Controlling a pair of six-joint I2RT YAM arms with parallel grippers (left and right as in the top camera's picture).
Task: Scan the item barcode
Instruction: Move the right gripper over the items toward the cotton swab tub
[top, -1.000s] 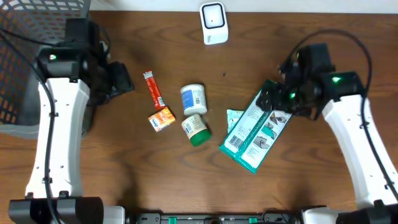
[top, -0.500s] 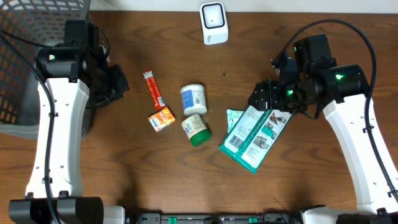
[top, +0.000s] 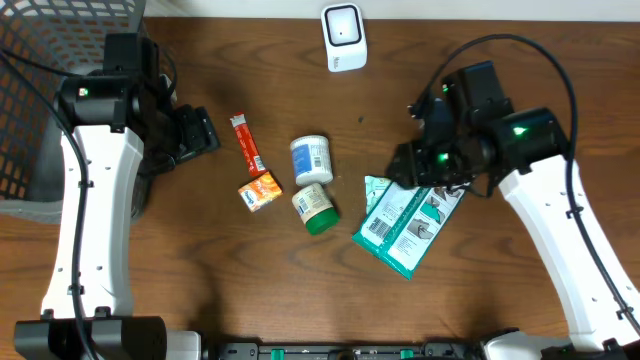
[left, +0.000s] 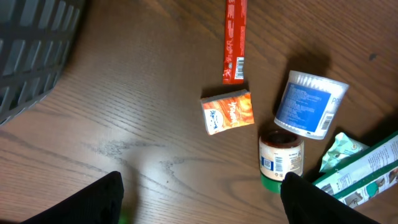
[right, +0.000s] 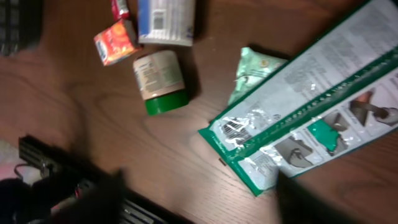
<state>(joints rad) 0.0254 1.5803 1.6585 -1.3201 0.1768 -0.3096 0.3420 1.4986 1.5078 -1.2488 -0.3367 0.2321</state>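
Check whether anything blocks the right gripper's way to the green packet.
Nothing visible does. The right gripper hangs over the upper end of the green packet; the mint pouch lies at its edge, not between.

We see bright, even light from above on the counter (top: 400, 60), with soft shadows beside the left arm (top: 95, 220). A pale sheen washes the wood in the left wrist view. The right wrist view is blurred; the green package (right: 311, 106) glints, and the fingers (right: 84, 196) are dark and unfocused.
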